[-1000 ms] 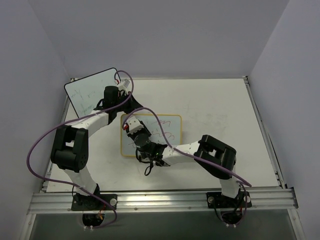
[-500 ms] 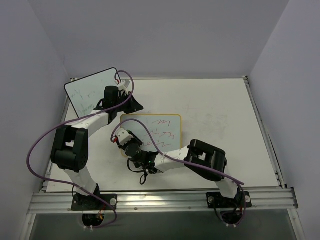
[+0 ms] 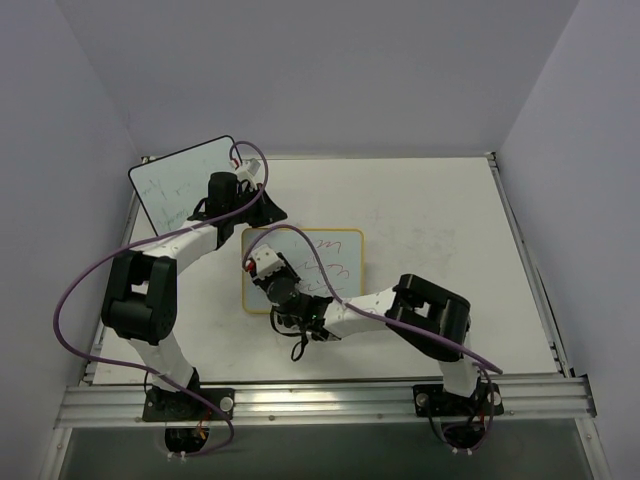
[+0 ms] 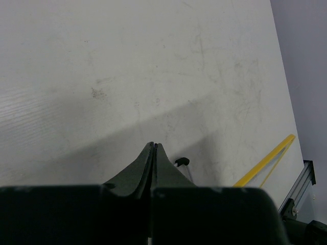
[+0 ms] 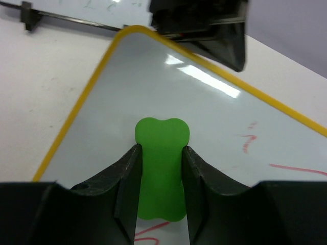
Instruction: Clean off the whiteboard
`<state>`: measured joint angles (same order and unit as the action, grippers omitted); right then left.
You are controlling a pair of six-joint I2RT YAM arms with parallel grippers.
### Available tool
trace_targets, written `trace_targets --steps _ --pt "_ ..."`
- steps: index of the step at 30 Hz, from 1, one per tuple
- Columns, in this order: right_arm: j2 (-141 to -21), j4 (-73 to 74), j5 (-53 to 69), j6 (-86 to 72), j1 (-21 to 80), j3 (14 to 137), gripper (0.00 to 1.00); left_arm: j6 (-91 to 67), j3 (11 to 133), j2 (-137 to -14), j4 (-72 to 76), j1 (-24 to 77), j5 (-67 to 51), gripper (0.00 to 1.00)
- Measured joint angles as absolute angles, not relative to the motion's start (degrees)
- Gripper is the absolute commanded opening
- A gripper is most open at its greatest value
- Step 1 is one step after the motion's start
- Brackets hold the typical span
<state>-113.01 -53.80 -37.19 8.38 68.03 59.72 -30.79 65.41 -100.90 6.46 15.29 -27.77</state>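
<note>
The whiteboard [image 3: 338,285] with its thin yellow frame lies flat mid-table, with red scribbles [image 3: 332,266] on its right half. My right gripper [image 3: 265,272] hovers over the board's left part, shut on a green bone-shaped eraser [image 5: 160,171] that lies against the white surface [image 5: 153,87]. In the wrist view the right gripper [image 5: 161,148] points at the far left corner, with red marks [image 5: 249,141] to the right of it. My left gripper [image 3: 262,208] is shut on nothing and sits at the board's far left corner. Past the left gripper [image 4: 153,145] show the yellow frame [image 4: 265,162] and a black clip foot [image 4: 182,162].
A black-framed whiteboard [image 3: 180,180] leans at the back left, behind the left arm. Purple cables [image 3: 75,290] loop off both arms. Pale walls close in the table on three sides, and an aluminium rail [image 3: 320,400] runs along the near edge.
The right gripper swept the eraser toward the board's left edge, then came back to the right and slightly farther up the board. The left arm has stayed put.
</note>
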Motion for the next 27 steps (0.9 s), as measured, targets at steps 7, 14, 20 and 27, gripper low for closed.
trace_targets --steps 7,14,20,27 --pt "-105.23 -55.02 -39.62 5.04 62.74 52.60 0.00 -30.79 65.41 -100.90 6.42 15.29 -27.79 0.02" --pt "-99.98 -55.11 -42.17 1.63 59.64 47.31 0.00 -30.81 65.54 -100.97 6.48 15.29 -28.10 0.02" --pt "-99.77 -55.07 -42.35 1.06 59.44 47.16 0.00 -30.81 65.56 -100.97 6.52 15.29 -28.34 0.02" --pt "-103.57 -54.11 -43.38 2.28 61.23 52.14 0.00 -30.81 65.56 -100.97 6.50 15.31 -28.91 0.02"
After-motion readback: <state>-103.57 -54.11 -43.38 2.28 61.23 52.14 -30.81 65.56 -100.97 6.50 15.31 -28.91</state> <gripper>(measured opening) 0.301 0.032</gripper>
